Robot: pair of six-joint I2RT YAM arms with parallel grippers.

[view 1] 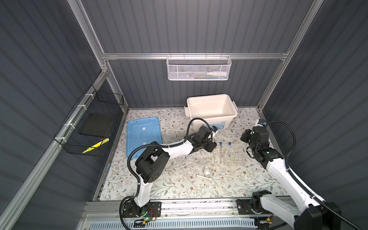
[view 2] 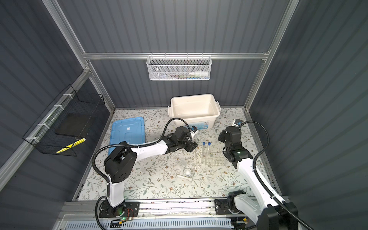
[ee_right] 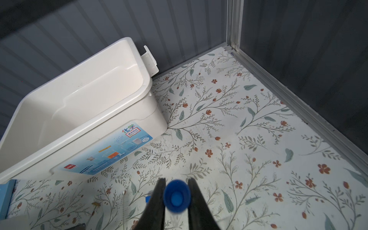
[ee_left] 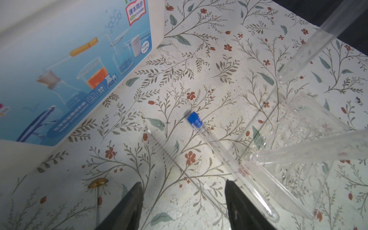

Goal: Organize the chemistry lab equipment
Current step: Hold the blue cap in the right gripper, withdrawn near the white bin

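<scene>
The right gripper (ee_right: 176, 182), its arm bent toward the middle, pinches a blue-capped test tube (ee_right: 176, 196) at the cap, apparently above the clear rack (ee_left: 298, 139). The left gripper (ee_left: 184, 183) hangs with jaws apart over the table (ee_left: 199, 59); a second tube (ee_left: 233, 167) lies just beside it.

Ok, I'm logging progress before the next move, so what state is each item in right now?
White tub: open, empty.
Blue lid: off, flat on the table.
Held test tube: capped, clamped in the right gripper.
Second test tube: capped, lying on the table.
Tube rack: on the table, slots hard to read.
Left gripper: open, empty.
Bowl: upright, empty.
Pestle: lying beside the bowl.
Beaker: upright.
</scene>
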